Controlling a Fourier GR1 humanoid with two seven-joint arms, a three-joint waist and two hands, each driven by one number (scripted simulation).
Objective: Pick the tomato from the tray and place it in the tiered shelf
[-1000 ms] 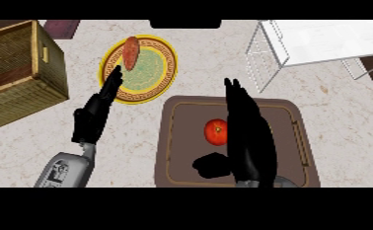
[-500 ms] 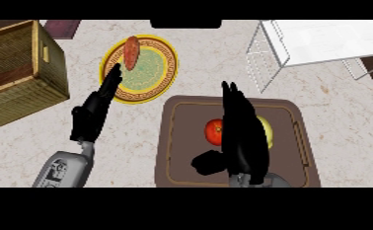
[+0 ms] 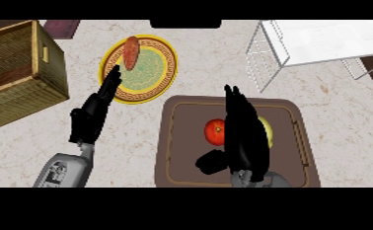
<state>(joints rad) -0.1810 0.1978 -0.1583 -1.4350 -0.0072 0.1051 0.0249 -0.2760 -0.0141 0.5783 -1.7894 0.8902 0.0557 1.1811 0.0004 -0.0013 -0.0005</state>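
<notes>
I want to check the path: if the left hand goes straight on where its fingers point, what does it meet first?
Probably the plate: the left hand points up and slightly right at its near rim. The hand's height is unclear, so it may pass above.

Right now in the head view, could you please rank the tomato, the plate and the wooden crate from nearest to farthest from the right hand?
1. Tomato: on the tray, right beside the right hand, on its left.
2. Plate: on the counter, up and left of the tray.
3. Wooden crate: at the far left edge.
</notes>
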